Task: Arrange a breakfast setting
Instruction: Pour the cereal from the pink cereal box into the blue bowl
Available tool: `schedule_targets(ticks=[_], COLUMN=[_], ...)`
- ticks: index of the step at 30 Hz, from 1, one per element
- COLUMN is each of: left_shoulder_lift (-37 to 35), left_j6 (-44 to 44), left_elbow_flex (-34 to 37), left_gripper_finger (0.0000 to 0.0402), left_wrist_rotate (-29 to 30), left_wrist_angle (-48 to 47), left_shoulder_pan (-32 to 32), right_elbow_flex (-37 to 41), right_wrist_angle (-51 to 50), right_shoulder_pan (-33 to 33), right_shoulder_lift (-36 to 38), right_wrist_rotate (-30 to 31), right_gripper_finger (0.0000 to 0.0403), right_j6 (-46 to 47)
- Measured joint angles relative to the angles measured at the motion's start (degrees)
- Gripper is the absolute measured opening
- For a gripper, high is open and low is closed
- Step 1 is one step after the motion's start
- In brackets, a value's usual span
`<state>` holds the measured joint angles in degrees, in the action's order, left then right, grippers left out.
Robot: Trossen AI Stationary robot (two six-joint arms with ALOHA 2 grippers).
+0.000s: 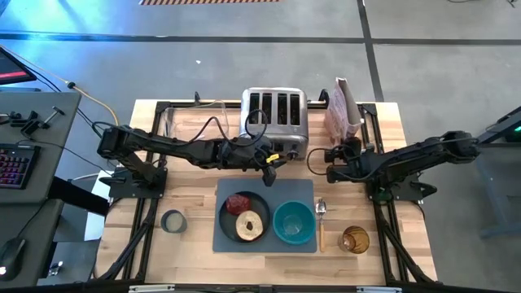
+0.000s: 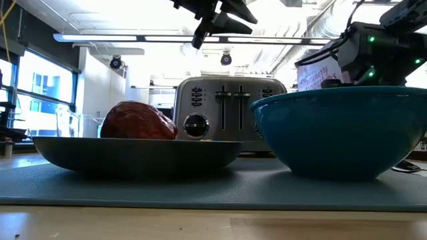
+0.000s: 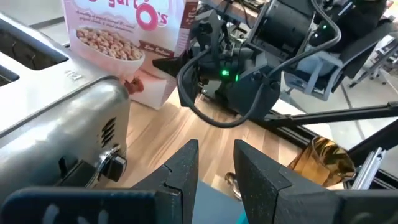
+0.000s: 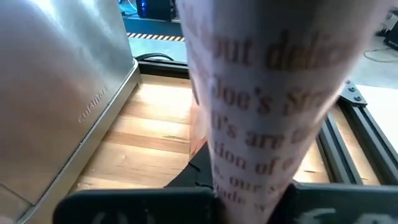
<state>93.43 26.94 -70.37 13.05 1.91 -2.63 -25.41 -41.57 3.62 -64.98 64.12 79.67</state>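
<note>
The left claw (image 1: pixel 272 175) hangs above the bench (image 1: pixel 195 240), just in front of the chrome toaster (image 1: pixel 275 120) and over the far edge of the grey mat (image 1: pixel 264 242). Its fingers (image 3: pixel 183 168) are parted with a narrow gap between them and grip nothing: the claw is released.

Nearer the front edge than the left claw, the mat lies flat on the bench. On it sits the dark grey plate (image 1: pixel 226 225), which carries the dark-red food lump (image 1: pixel 238 203) and, touching it on the near side, the tan ring (image 1: pixel 250 225). The teal bowl (image 1: pixel 293 222) stands on the mat just beside the plate, on the side toward the right arm. The wooden-handled spoon (image 1: pixel 321 222) lies on the bench just off the mat's edge, beside the bowl. An amber glass (image 1: pixel 353 239) stands further out on that side.

The right claw (image 1: pixel 332 163) is at the base of the cereal bag (image 1: pixel 343 109), beside the toaster. The bag fills the right wrist view; this claw is clenched on it.

A small grey cup stands on the bench beyond the mat's other side.
</note>
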Motion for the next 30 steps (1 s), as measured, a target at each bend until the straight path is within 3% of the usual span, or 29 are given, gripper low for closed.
schedule_targets(ticks=[6, 13, 21, 30], left_shoulder_lift=[0.00, 0.00, 0.00, 0.00], left_j6=[-0.02, -0.04, -0.07, 3.87], left_elbow_flex=[0.00, 0.00, 0.00, 0.00], left_gripper_finger=[0.0090, 0.0090, 0.0090, 0.0090], left_wrist_rotate=[-0.02, -0.02, -1.20, -0.96], left_wrist_angle=[2.37, 2.54, 2.22, 2.19], left_shoulder_pan=[-0.02, -0.01, 0.22, 0.37], right_elbow_flex=[0.02, -0.87, -8.04, -19.38], right_wrist_angle=[-7.02, -10.80, -16.62, -27.96], right_shoulder_pan=[0.00, 0.07, 0.07, 0.05], right_shoulder_lift=[7.47, 16.85, 23.41, 24.68], right_wrist_rotate=[-2.34, -4.46, -4.28, -3.55], right_gripper_finger=[0.0000, 0.0000, 0.0000, 0.0000], right_j6=[-1.18, -10.09, -19.85, -26.73])
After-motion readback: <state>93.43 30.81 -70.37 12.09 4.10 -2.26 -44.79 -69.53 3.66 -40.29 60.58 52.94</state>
